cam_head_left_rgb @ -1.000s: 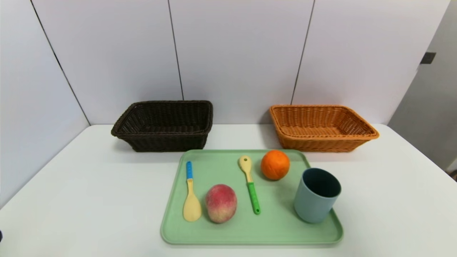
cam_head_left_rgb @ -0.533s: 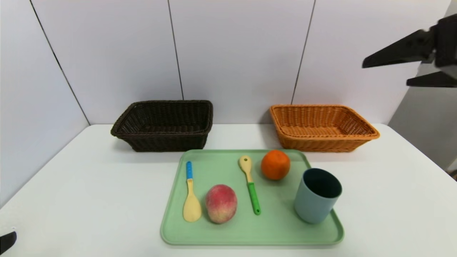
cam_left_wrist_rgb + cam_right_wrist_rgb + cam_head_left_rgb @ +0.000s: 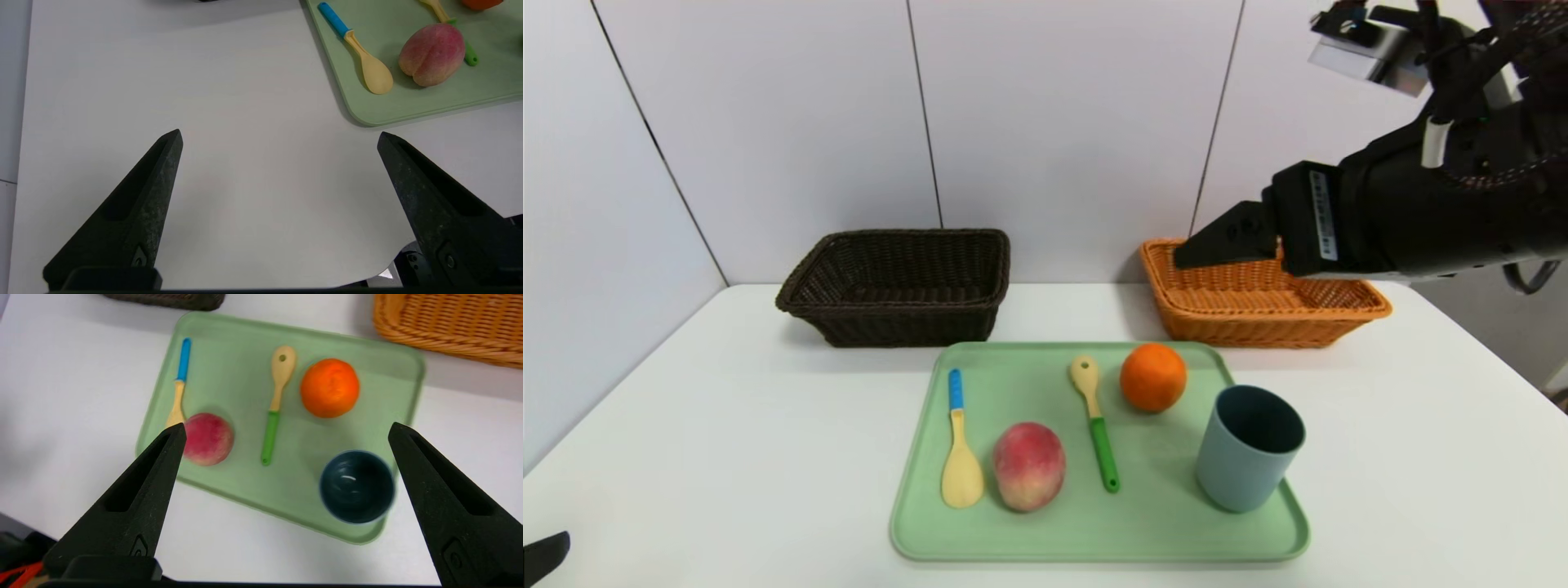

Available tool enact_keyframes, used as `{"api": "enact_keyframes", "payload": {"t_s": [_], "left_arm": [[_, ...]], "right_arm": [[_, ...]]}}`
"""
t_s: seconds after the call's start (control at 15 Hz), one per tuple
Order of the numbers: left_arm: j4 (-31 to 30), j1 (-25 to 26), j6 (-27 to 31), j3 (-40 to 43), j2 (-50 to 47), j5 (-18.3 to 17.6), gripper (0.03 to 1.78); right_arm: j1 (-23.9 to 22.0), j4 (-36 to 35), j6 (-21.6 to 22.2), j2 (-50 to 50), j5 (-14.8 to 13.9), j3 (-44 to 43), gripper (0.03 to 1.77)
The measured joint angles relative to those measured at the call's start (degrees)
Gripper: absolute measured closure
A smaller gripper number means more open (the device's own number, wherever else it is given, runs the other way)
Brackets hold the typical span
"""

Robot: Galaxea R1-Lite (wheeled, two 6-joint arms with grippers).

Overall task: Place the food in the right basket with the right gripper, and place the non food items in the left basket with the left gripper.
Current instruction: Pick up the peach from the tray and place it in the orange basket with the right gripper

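Nothing is sorted yet: the orange [image 3: 1152,376], peach [image 3: 1028,465], cup [image 3: 1248,447], blue-handled spoon [image 3: 959,449] and green-handled spoon [image 3: 1094,420] all lie apart from one another on the green tray [image 3: 915,523]. Both baskets stand empty behind it, the dark basket [image 3: 898,286] on the left, the tan basket [image 3: 1258,294] on the right.

The right gripper [image 3: 286,428] hangs high above the tray with jaws wide and holding nothing, probably lining up on a fruit. The orange looks the easier target, with open room around it, though the cup stands near. The left gripper [image 3: 280,136], jaws also wide and empty, waits low over bare table [image 3: 727,425], well clear of the tray's near left corner.
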Motion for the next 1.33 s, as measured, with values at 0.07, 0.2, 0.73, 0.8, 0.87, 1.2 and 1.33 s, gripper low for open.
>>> {"api": "enact_keyframes", "payload": {"t_s": [0.07, 0.2, 0.73, 0.8, 0.87, 1.2, 1.33], "left_arm": [[-0.1, 0.0, -0.7, -0.2, 1.1, -0.4, 0.12], [-0.9, 0.0, -2.0, -0.3, 3.4, -0.5, 0.12], [-4.6, -1.7, -4.4, -3.3, 13.2, -0.1, 0.12], [-4.5, -2.8, -4.6, -3.9, 14.2, 0.0, 0.12], [-4.5, -3.7, -4.6, -4.3, 15.1, 0.3, 0.12], [-11.4, -5.6, -4.2, -3.3, 18.4, 1.8, 0.12], [-16.5, -6.2, -4.0, -1.3, 19.0, 1.6, 0.12]], "right_arm": [[1.5, 0.0, 0.2, 1.5, -0.2, -0.9, 0.09], [3.4, 0.1, 1.1, 5.2, -0.9, -3.1, 0.09], [11.6, 1.9, 5.8, 21.3, -6.4, -9.5, 0.09], [12.0, 2.8, 5.9, 22.9, -6.8, -10.1, 0.09], [12.1, 3.5, 6.0, 24.3, -6.9, -10.5, 0.09], [12.3, 3.8, 8.9, 29.6, -6.9, -10.9, 0.09], [12.2, 3.7, 9.6, 31.1, -6.9, -10.9, 0.09]]}}
